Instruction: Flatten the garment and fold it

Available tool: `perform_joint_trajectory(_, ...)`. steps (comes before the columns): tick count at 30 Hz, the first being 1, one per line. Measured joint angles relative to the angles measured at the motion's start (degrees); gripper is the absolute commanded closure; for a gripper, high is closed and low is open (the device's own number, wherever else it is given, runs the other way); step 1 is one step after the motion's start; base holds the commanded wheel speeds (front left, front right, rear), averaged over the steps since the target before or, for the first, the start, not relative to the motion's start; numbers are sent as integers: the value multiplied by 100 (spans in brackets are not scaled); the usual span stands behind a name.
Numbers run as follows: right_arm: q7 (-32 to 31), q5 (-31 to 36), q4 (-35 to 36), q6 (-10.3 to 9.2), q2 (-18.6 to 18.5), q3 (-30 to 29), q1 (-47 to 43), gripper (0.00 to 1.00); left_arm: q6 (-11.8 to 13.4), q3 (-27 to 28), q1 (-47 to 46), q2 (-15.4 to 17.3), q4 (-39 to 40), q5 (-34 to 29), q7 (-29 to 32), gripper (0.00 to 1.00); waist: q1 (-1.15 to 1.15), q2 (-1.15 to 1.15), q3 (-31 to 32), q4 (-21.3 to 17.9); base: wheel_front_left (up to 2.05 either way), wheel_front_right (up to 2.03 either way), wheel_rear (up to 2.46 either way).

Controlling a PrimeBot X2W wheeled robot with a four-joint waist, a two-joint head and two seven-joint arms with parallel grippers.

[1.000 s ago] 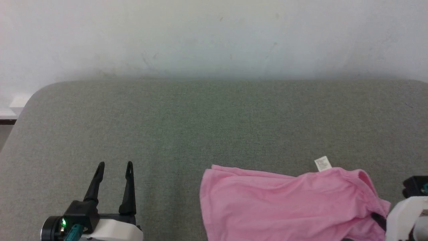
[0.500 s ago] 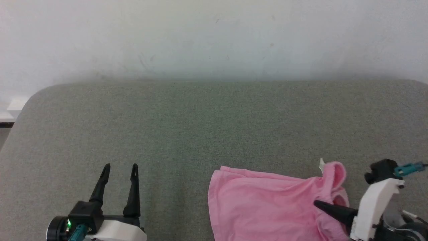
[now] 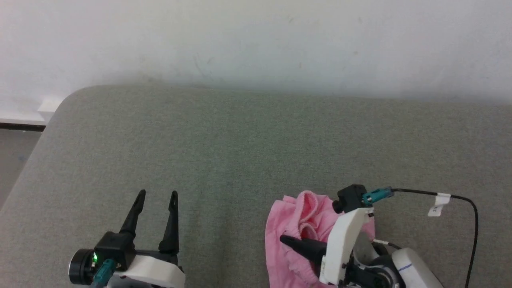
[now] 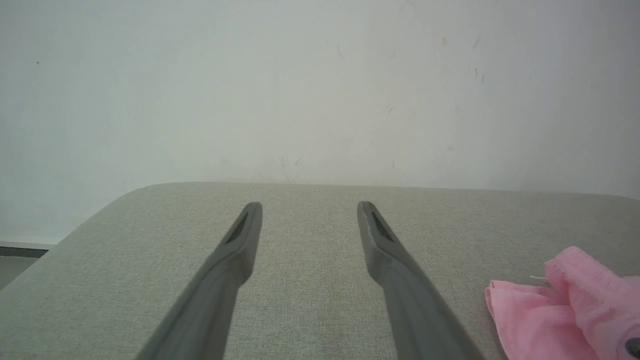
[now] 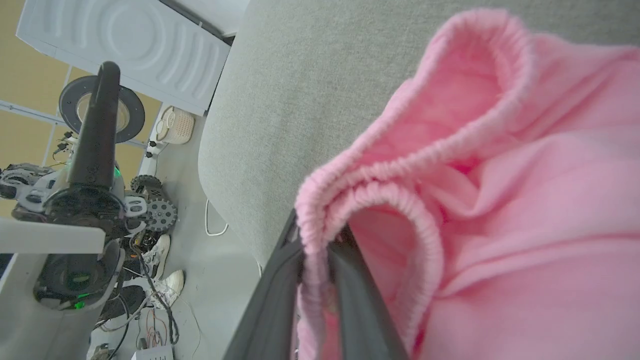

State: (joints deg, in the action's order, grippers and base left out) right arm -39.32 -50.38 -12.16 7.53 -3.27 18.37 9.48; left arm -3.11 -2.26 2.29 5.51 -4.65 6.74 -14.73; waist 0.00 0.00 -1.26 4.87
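The light pink garment (image 3: 294, 230) lies bunched at the near middle-right of the grey padded surface (image 3: 256, 152); its white label is hidden. My right gripper (image 3: 286, 241) points left and is shut on the gathered elastic waistband (image 5: 320, 220), the band pinched between its dark fingers (image 5: 280, 290). A folded loop of waistband (image 3: 308, 202) stands up above the grip. My left gripper (image 3: 157, 196) rests open at the lower left, empty, well to the left of the fabric. In the left wrist view the garment (image 4: 565, 305) shows at the lower right, beyond the open fingers (image 4: 235, 250).
A white wall (image 3: 256, 40) backs the surface. The surface's rounded left corner (image 3: 64, 104) drops to the floor. A black cable (image 3: 448, 200) with a white tag arcs from my right wrist. In the right wrist view, a white appliance (image 5: 125, 45) and floor clutter (image 5: 155, 215) lie beyond the edge.
My right gripper has pulled the waistband leftward, folding the garment over itself into a narrower bunch. The head view has shifted a little. The left gripper stays open.
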Motion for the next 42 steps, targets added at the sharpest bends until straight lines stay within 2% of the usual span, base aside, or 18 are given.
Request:
perform_joint_trajectory(2, 310, -56, -272, -1, 2, 265, 96, 100, -36, -5, -38, -8, -16, -15, 0, 0, 0, 0, -27, 80, 0, 0, 0)
perform_joint_trajectory(4, 639, -35, -565, 0, 18, 485, 205, 58, -36, -3, -44, -18, -24, -20, 0, 0, 0, 0, -63, 136, 0, 0, 0)
perform_joint_trajectory(5, 777, 40, -698, 0, 15, 610, 266, 0, -36, 0, -44, -25, -34, -23, 0, 0, 0, 0, -81, 154, 0, 0, 0)
perform_joint_trajectory(11, 1374, 178, -911, 0, -27, 1362, 559, 0, -37, 35, -40, -54, -85, -31, 0, 0, 0, 0, -66, 124, 0, 0, 0)
perform_joint_trajectory(13, 1406, 286, -751, 0, -176, 1691, 619, 0, -38, 30, -35, -40, -116, -111, 0, 0, 0, 0, -8, 83, 0, 0, 0)
perform_joint_trajectory(16, 1536, 791, -419, 0, -577, 2086, 673, 0, -37, 65, -16, -46, -132, -123, 0, 0, -1, 0, 93, 5, 0, 0, 0)
perform_joint_trajectory(19, 1717, 1307, -63, 0, -922, 2164, 658, 0, -34, 118, 58, -51, -137, -122, 0, 0, -1, 0, 174, -108, 0, 0, 0)
perform_joint_trajectory(22, 1939, 1704, 391, 0, -1090, 1990, 477, 0, -29, 145, 103, -66, -136, -108, 0, 0, -1, 0, 236, -223, 0, 0, 0)
perform_joint_trajectory(25, 2360, 2172, 855, 1, -1114, 1451, 112, 0, -14, 180, 110, -93, -121, -60, 0, 0, -1, 0, 270, -331, 0, 0, 0)
perform_joint_trajectory(30, 3174, 2965, 1452, 1, -924, 35, -650, 0, 23, 266, 116, -141, -89, 25, 0, 0, -1, 0, 270, -466, 0, 0, 0)
perform_joint_trajectory(34, 3548, 3152, 1683, 1, -766, -788, -1132, 0, 66, 345, 124, -158, -85, 52, 0, 0, -1, 0, 248, -543, 0, 0, 0)
perform_joint_trajectory(37, 3738, 3296, 1781, 1, -671, -1432, -1318, 0, 74, 398, 132, -167, -92, 79, 0, 0, 0, 0, 241, -592, 0, 0, 0)
perform_joint_trajectory(42, 3634, 3364, 1751, 1, -564, -2269, -1504, 0, 74, 448, 157, -171, -124, 83, -1, 0, -1, 0, 219, -629, 0, 0, 0)
